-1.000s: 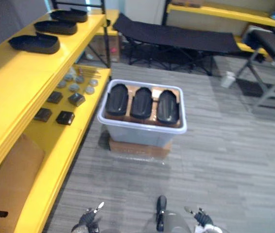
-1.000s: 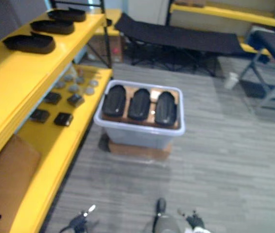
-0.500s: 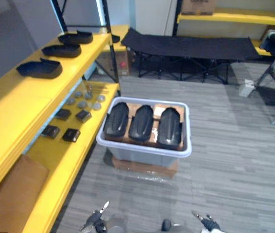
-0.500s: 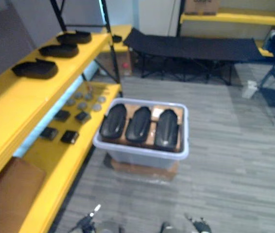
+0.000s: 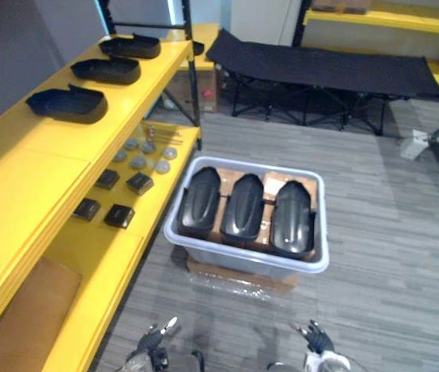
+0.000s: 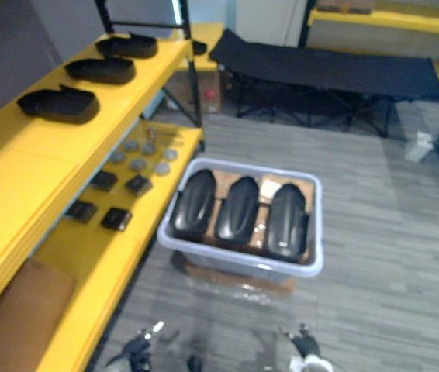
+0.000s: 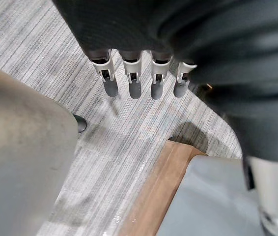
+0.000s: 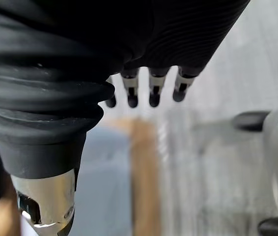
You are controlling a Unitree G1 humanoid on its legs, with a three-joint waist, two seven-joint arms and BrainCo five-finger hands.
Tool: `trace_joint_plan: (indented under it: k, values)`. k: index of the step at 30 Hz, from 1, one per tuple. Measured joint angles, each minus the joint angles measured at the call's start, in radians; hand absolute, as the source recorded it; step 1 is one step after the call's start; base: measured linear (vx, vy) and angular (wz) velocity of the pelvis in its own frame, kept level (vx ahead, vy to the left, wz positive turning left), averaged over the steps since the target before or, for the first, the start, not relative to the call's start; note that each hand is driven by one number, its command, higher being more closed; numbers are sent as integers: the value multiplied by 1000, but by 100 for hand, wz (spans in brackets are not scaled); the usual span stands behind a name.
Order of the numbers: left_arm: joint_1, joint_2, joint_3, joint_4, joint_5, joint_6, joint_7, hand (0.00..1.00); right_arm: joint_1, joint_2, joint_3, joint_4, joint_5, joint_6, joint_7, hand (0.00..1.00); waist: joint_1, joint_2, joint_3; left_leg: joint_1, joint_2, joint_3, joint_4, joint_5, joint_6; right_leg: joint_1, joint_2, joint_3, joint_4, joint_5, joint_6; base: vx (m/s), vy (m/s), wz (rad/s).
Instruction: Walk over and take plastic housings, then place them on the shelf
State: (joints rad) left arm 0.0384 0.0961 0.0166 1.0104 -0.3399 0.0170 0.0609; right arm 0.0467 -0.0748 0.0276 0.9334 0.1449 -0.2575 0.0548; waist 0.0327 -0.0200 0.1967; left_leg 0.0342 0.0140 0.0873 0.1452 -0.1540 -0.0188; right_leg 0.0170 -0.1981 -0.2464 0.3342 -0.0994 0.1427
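A: Why do both hands hang at the bottom edge?
B: The robot is not yet at the bin [image 5: 243, 263]. The left hand [image 7: 131, 73] and right hand [image 8: 152, 83] point at the floor [image 7: 129, 147], fingers straight, holding nothing.
A: And the housings [image 5: 247, 209]?
B: Three lie side by side in the bin, centre of the frame. Three more rest on the shelf [image 5: 41, 155], upper left, probably already placed.
A: Anything unclear?
B: The small parts [image 5: 119, 215] on the lower shelf [image 5: 95, 263] cannot be identified.

Bright, even indoor light — soft sheen on the housings [image 5: 244, 208], faint shadow under the bin [image 5: 243, 260], yellow shelf [image 5: 25, 170] at nine o'clock evenly lit.
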Motion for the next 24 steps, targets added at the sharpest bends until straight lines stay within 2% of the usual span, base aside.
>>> trace_joint_plan:
  k: [1, 2, 3, 4, 5, 6, 8, 10, 11, 12, 13, 14, 16, 17, 18, 19, 20, 22, 24]
  values:
    - [4, 13, 1, -1, 9, 10, 7, 0, 18, 11, 88, -146, 2, -15, 11, 0, -1, -14, 4, 5, 0, -7, 1, -2, 4, -32, -12, 0, 84, 4, -3, -73, 62, 11]
    - [4, 19, 1, -1, 18, 13, 12, 0, 23, 13, 119, -216, 3, -24, 11, 0, -2, -25, 5, 8, 0, -14, 1, -2, 4, -36, -13, 1, 101, 9, -4, -34, 78, 28]
    - [4, 36, 3, -2, 35, 24, 24, 0, 27, 36, 166, -339, 4, -54, 9, 0, 0, -39, 5, 15, 6, -27, 1, 0, 7, -33, -7, -1, 91, 27, -18, -11, 72, 22]
    - [3, 44, 8, -7, 39, 34, 34, 0, 25, 58, 185, -444, 5, -93, 8, 0, 8, -49, -1, 10, 16, -31, -5, 4, 10, -32, 2, 0, 66, 52, -23, -4, 68, 16]
    - [4, 46, 13, -8, 46, 36, 38, 0, 19, 60, 190, -490, 7, -111, 6, 0, 11, -51, -3, 7, 24, -33, -9, 5, 12, -33, 8, 0, 60, 61, -28, -19, 67, 8]
    - [6, 53, 23, -6, 52, 44, 42, 0, 3, 56, 185, -585, 9, -146, 2, 0, 11, -51, -4, 1, 36, -42, -20, 11, 14, -36, 19, -2, 30, 33, -45, -29, 58, 9]
    - [22, 59, 62, 4, 76, 46, 45, 0, -16, 40, 142, -714, 24, -197, -20, 0, 9, -46, -3, 4, 56, -44, -31, 14, 11, -35, 37, 5, -51, -1, -53, -66, 74, 1]
    - [58, 77, 95, 13, 79, 47, 46, 0, -32, 21, 53, -822, 81, -227, -40, 0, 8, -48, -5, 16, 65, -37, -33, 13, 8, -30, 45, 13, -133, 27, -26, 7, 1, -2]
    - [83, 83, 114, 22, 79, 48, 48, 0, -59, -3, -28, -864, 124, -239, -70, 0, 9, -49, -6, 24, 58, -37, -31, 10, 2, -23, 51, 26, -191, 80, -30, 100, -103, 11]
    - [106, 85, 135, 27, 81, 48, 47, 0, -98, -32, -101, -867, 163, -241, -128, 0, 9, -52, -7, 38, 47, -44, -30, 3, -9, -10, 54, 32, -229, 173, -37, 93, -128, 18]
    - [118, 87, 139, 28, 82, 47, 47, 0, -112, -46, -128, -864, 178, -238, -162, 0, 9, -57, -10, 47, 37, -48, -30, -1, -15, -4, 51, 25, -231, 195, -37, 88, -169, 11]
    - [139, 72, 140, 29, 82, 45, 45, 0, -138, -80, -165, -847, 198, -229, -223, 0, 15, -48, -14, 68, 43, -48, -29, -11, -30, 31, 50, 22, -253, 176, -38, 57, -165, 3]
    - [173, 31, 140, 29, 99, 26, 39, 0, -169, -128, -189, -818, 195, -161, -344, 0, 14, -8, -24, 68, 58, -48, -32, -16, -38, 53, 71, 22, -296, 167, -33, 21, -170, -6]
    - [180, 17, 139, 28, 116, 13, 39, 0, -174, -133, -195, -801, 196, -139, -370, 0, 15, -5, -25, 66, 58, -47, -32, -17, -41, 56, 71, 22, -305, 156, -32, 11, -179, -5]
    - [190, 9, 147, 21, 128, -14, 32, 0, -176, -136, -213, -760, 208, -95, -420, 0, 20, -6, -27, 54, 57, -50, -31, -17, -47, 59, 71, 15, -314, 118, -36, 13, -186, 15]
    - [191, 2, 138, 20, 147, -35, 30, 0, -176, -138, -250, -703, 215, -46, -457, 0, 19, 2, -31, 50, 66, -61, -35, -9, -58, 58, 79, -6, -312, 114, -41, 3, -187, 26]
    - [192, 1, 128, 18, 153, -43, 29, 0, -176, -141, -271, -677, 217, -27, -476, 0, 17, 4, -32, 47, 69, -74, -38, -5, -63, 58, 82, -19, -310, 112, -43, -10, -142, 48]
    - [199, -3, 104, -13, 162, -80, 12, 0, -177, -161, -362, -579, 232, 42, -535, 0, 16, 16, -39, 33, 74, -108, -62, 15, -74, 65, 84, -56, -309, 108, -48, -19, -77, 45]
    - [201, 7, 78, -29, 168, -102, 2, 0, -188, -181, -397, -507, 231, 67, -564, 0, 28, 11, -37, 30, 70, -113, -86, 33, -75, 55, 79, -64, -306, 107, -47, -44, -8, 23]
